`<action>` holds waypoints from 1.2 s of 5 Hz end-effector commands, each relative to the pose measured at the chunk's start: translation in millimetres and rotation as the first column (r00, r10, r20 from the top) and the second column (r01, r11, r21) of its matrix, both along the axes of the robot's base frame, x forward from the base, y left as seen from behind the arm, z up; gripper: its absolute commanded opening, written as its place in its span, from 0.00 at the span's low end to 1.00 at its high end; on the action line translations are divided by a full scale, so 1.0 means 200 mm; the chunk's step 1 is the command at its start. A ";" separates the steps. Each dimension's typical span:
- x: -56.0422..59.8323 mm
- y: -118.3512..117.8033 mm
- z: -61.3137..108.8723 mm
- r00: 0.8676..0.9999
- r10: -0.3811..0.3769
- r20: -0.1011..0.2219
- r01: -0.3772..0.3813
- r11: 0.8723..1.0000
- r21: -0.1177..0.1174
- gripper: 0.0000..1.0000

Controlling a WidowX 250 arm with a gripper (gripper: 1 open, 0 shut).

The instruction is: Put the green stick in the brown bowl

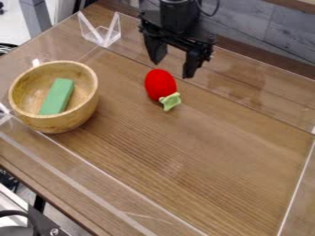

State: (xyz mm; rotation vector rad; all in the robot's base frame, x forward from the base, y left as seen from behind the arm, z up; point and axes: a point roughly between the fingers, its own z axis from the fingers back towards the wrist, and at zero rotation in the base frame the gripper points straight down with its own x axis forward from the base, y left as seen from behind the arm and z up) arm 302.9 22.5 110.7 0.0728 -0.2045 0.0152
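End effector (175,74) open, nothing held; green stick (57,96) already in brown bowl (87,109), off to its camera-left.

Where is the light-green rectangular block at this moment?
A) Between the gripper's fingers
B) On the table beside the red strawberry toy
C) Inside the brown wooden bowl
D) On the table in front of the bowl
C, because the light-green block lies within the walls of the brown wooden bowl.
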 end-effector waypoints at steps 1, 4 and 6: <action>0.04 0.05 0.04 0.999 0.028 0.037 -0.028 1.000 0.004 1.00; 0.04 -0.07 0.05 0.994 0.109 0.021 -0.109 0.994 -0.002 1.00; 0.06 -0.01 0.12 0.994 0.111 0.017 -0.111 0.994 0.015 0.00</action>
